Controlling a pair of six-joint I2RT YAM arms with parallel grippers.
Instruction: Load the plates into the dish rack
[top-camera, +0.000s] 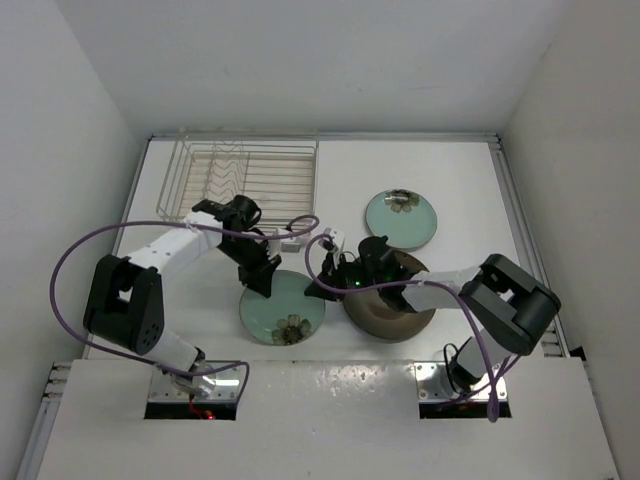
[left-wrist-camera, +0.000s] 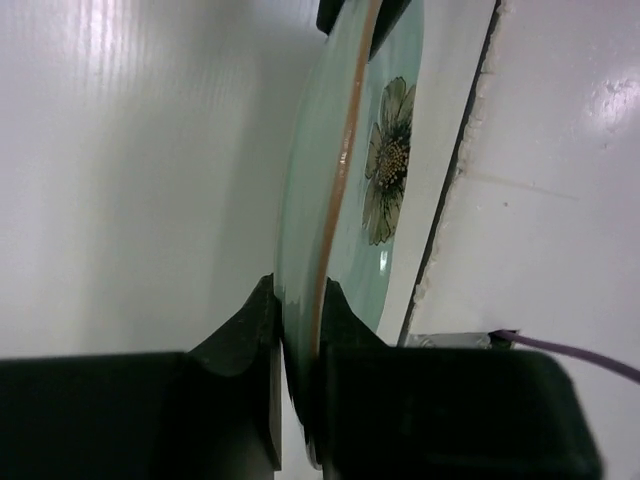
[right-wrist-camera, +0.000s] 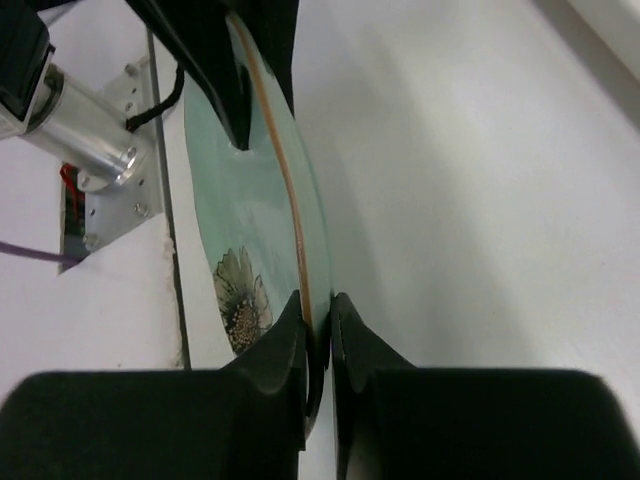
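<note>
A mint-green plate with a dark flower (top-camera: 284, 308) sits low at the table's near middle. My left gripper (top-camera: 262, 280) is shut on its left rim, and my right gripper (top-camera: 322, 290) is shut on its right rim. The left wrist view shows the plate (left-wrist-camera: 345, 170) edge-on between my left gripper's (left-wrist-camera: 297, 320) pads. The right wrist view shows the same plate (right-wrist-camera: 250, 200) pinched in my right gripper (right-wrist-camera: 318, 320). The dark brown plate (top-camera: 392, 305) lies just right, partly under the right arm. The second mint plate (top-camera: 400, 218) lies further back. The wire dish rack (top-camera: 240, 178) stands at the back left, with no plates in it.
Side walls close in the table on the left and right. A white ledge (top-camera: 330, 410) with the arm bases runs along the near edge. Purple cables (top-camera: 70, 255) loop beside both arms.
</note>
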